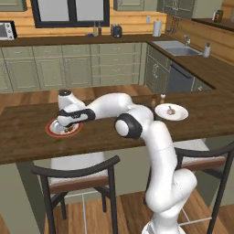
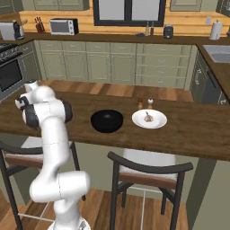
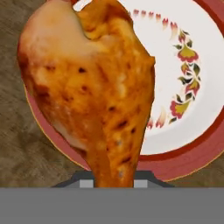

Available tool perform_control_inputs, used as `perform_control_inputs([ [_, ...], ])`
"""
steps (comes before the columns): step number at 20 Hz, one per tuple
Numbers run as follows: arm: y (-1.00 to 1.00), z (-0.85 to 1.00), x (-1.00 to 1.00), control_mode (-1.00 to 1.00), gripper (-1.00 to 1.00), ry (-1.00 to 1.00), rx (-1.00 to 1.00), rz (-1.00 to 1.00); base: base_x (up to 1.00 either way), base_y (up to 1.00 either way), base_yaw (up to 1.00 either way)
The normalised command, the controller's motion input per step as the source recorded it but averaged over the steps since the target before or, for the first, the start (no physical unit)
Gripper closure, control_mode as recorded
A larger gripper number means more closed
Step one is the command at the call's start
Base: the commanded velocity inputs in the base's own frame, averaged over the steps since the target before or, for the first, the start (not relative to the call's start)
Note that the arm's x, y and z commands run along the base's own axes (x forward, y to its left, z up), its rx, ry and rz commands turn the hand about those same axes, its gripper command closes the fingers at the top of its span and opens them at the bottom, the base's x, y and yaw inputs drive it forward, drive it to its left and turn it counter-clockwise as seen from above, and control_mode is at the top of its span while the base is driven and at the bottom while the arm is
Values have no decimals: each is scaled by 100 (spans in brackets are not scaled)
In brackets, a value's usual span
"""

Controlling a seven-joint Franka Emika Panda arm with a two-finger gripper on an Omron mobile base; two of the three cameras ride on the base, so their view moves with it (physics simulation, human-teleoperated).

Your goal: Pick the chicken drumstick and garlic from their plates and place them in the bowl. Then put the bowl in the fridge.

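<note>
White arm folds low, gripper [image 3: 114, 181] clamped on the chicken drumstick [image 3: 89, 87] (over red-rimmed plate [image 3: 205, 131]).

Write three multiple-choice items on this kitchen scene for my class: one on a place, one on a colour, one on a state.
1. Where does the garlic lie?
A. on the white plate
B. in the bowl
C. on the floor

2. What colour is the bowl?
A. white
B. black
C. green

3. What is the gripper doing?
A. standing open over the bowl
B. closed on the garlic
C. closed on the drumstick

Answers:
1 A, the bulb sits on the plate beside the bowl.
2 B, it is glossy black.
3 C, the hand view has the drumstick's narrow end between the fingers, over the red-rimmed plate.
</note>
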Motion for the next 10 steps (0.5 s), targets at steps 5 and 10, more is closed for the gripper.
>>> perform_control_inputs([
  [5,-71,61,-87,-100,100,-2,11,-6,0,0,0],
  [10,-89,76,-54,-100,100,0,9,-5,0,0,0],
])
